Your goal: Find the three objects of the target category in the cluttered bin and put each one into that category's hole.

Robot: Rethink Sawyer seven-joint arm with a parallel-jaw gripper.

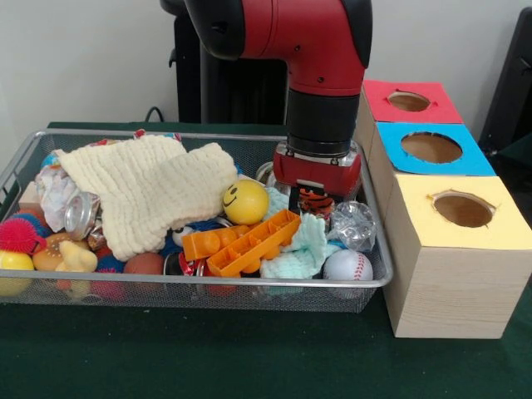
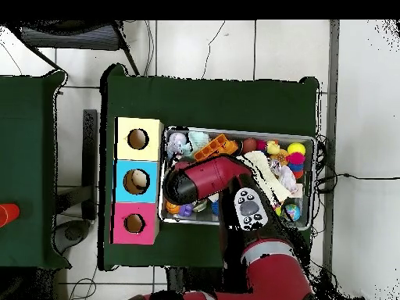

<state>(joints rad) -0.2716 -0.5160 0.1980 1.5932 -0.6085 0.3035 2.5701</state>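
Looking at the lower right of the front view, I find one crinkled clear plastic piece [image 1: 352, 224] lying in the bin [image 1: 208, 284], just above a baseball [image 1: 347, 265] and beside a pale green cloth [image 1: 301, 249]. The gripper [image 1: 316, 202] hangs right of centre, low among the clutter just left of that plastic; I cannot tell how its pincer stands. Further left lie an orange plastic toy [image 1: 243, 243], a yellow smiley ball [image 1: 245, 202] and a cream knitted cloth [image 1: 150, 191]. At right stands the wooden box, with the blue-topped hole [image 1: 431, 147] between the red-topped [image 1: 408, 100] and yellow-topped [image 1: 463, 209] ones.
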